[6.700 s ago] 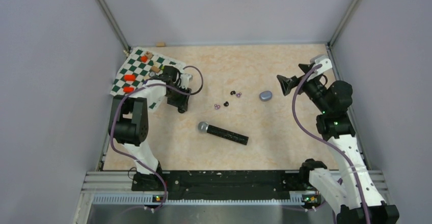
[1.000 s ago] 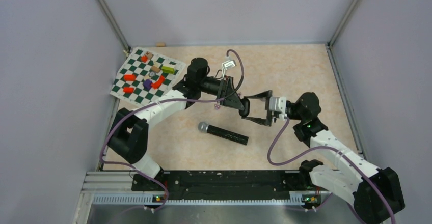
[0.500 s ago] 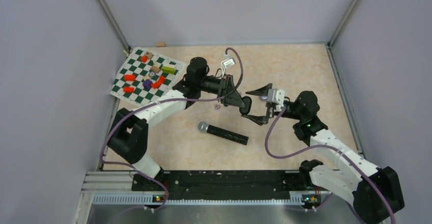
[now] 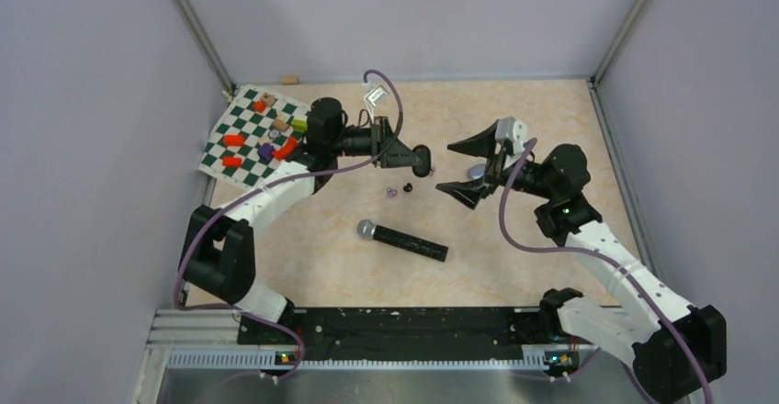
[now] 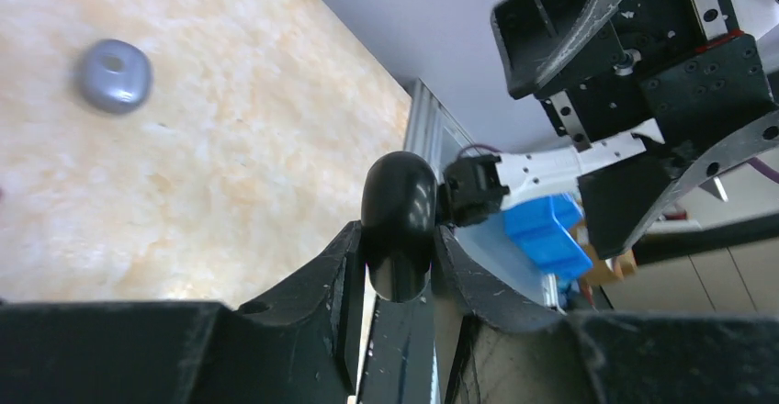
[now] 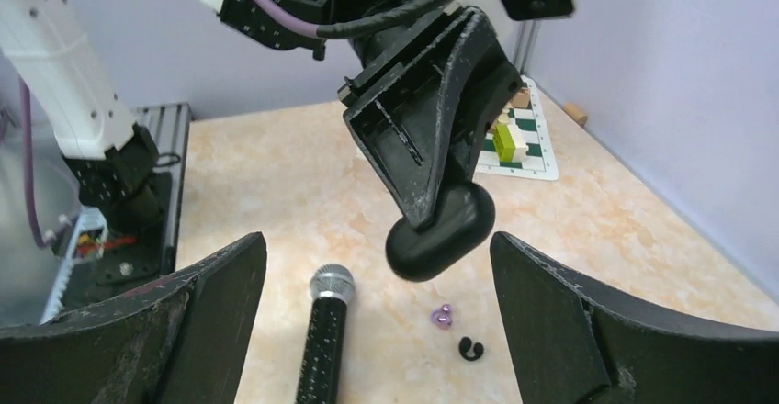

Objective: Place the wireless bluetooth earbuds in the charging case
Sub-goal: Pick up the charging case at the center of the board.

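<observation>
- Left fingers (image 5: 317,280) were clamped narrow on the black charging case (image 5: 400,225), a rounded pebble held in the air beyond the head end of the microphone (image 4: 401,240), clear of the table (image 4: 514,110).
- Right fingers (image 6: 174,331) were spread wide and held nothing. They hung beyond the microphone's tail end, facing the case across a clear gap.
- A second earlier the two arms had been nose to nose just beyond the microphone's middle, with the right fingers bracketing the case. Since then both had drawn away from the microphone and from each other, and the case had stayed with the left fingers.
- That read as a handover or a lid-opening try that did not come off. The case looked shut, so far as it could be made out, and no bud was in it.
- One purple earbud (image 4: 390,190) and one black earbud (image 4: 408,186) lay loose on the table just beyond the microphone's head. The other two were not plainly seen.
- A grey oval piece (image 4: 475,173) lay on the table beyond the microphone's tail, under the gap of the right fingers. Whether it belonged to the case could not be told.
- Judged so, the task was barely begun: the case wanted opening and steadying before any bud could go in.
</observation>
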Motion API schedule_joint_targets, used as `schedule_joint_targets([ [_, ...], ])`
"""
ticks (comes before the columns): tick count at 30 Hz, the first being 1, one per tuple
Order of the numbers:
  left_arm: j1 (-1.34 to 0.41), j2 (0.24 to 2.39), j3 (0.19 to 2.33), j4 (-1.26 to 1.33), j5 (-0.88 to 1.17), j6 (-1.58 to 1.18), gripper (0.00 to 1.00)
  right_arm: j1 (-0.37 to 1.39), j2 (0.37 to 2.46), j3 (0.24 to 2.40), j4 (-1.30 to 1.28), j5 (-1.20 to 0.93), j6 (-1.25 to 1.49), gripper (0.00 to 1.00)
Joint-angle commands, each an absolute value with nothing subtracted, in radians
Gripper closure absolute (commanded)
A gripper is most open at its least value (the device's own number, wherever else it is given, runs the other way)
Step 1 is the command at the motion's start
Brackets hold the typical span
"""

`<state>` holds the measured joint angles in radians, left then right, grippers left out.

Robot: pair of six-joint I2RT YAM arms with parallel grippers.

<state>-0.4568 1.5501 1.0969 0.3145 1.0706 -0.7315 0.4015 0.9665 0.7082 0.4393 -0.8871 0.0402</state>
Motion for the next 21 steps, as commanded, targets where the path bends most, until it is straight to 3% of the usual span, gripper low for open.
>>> schedule_joint_targets([
  [1, -0.412, 1.475, 1.053, 0.408, 0.981, -0.735, 1.0, 0.381, 0.988, 0.748, 0.489, -0.799, 0.263, 0.1],
  [10, -0.416, 1.442, 0.859, 0.896, 1.006, -0.965, 1.0, 0.372, 1.086, 0.684, 0.679, -0.759, 0.531, 0.23],
  [21, -0.431, 1.437, 0.828, 1.001, 1.008, -1.018, 1.0, 0.372, 1.15, 0.63, 0.81, -0.85, 0.585, 0.35],
])
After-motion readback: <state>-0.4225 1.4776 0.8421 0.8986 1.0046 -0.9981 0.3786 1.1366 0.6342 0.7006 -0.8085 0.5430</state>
